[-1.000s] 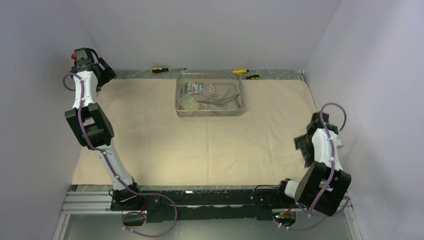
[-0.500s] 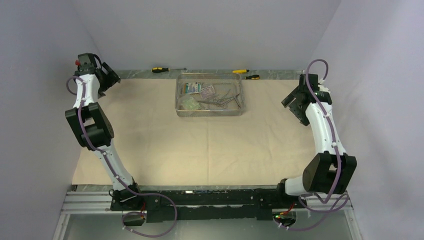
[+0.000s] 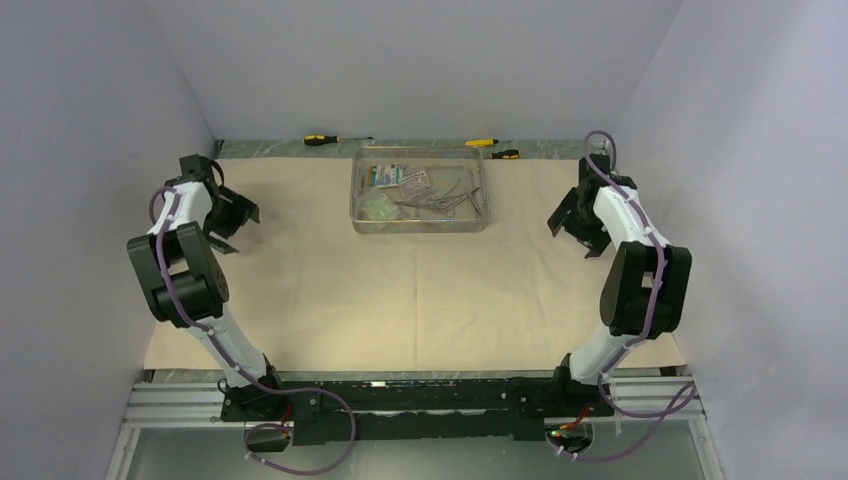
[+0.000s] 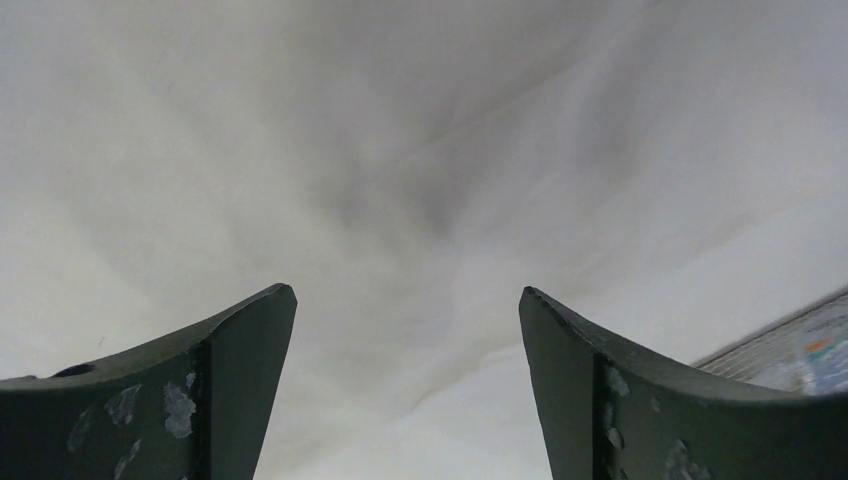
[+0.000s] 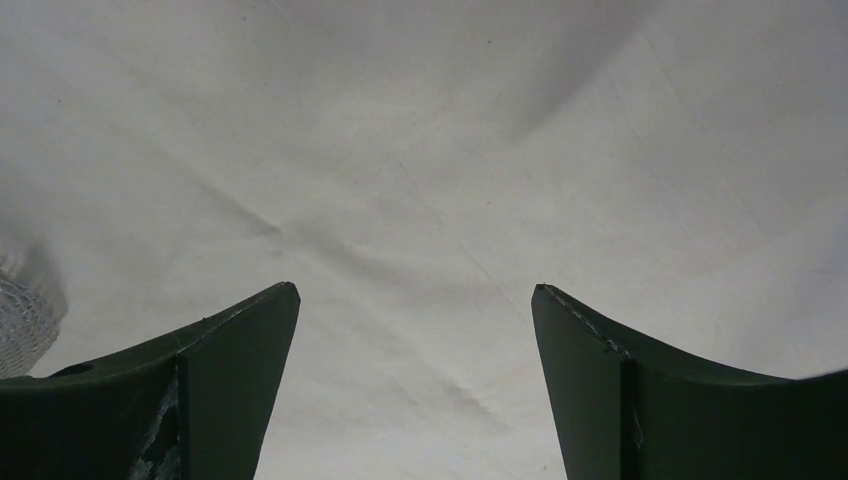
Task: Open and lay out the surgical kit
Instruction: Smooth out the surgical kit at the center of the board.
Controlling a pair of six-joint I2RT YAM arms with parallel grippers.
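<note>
The beige wrap cloth lies spread flat over the table. The silver wire-mesh tray stands on it at the back middle, holding steel clamps and tweezers and printed packets. My left gripper is open and empty above the cloth's left part, left of the tray. My right gripper is open and empty above the cloth's right part, right of the tray. The left wrist view shows open fingers over bare cloth, with a tray corner at the right edge. The right wrist view shows the same over cloth.
Two yellow-and-black screwdrivers lie on the table strip behind the cloth. Grey walls close in the left, back and right. The arm bases and a metal rail run along the near edge.
Both arms swung inward over the cloth. The left gripper came down from the back left corner. The right gripper moved from the near right to the back, then slightly toward the tray.
</note>
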